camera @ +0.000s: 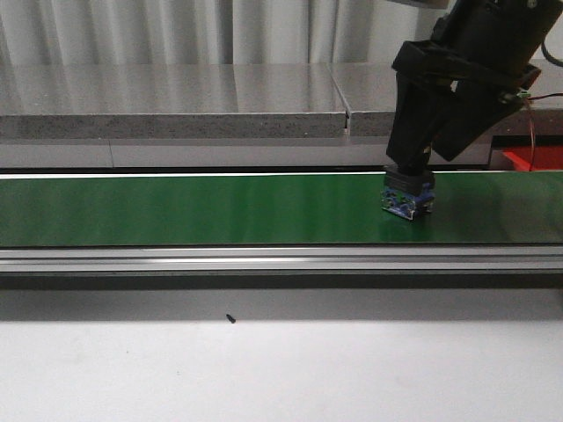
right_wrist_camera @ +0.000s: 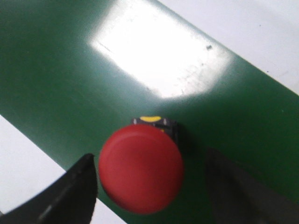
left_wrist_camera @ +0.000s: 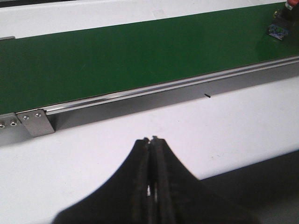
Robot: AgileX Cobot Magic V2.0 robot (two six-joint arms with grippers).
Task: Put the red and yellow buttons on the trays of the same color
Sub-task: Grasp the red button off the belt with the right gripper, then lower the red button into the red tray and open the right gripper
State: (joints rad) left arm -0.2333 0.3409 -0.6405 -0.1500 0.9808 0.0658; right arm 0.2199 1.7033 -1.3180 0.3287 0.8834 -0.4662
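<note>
down on the green belt (camera: 220, 209), right tool (right_wrist_camera: 140, 186) gapes around the red button (right_wrist_camera: 140, 168); left tool (left_wrist_camera: 152, 186) closed, empty.

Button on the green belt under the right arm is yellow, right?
Not quite: the button is red, as the right wrist view shows. It does sit on the green belt under the right gripper, whose fingers stand open on either side of it.

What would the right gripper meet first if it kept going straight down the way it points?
Most likely the red button: the right gripper has its jaws open on either side of the red cap, directly above it on the green belt. How much gap remains is unclear.
</note>
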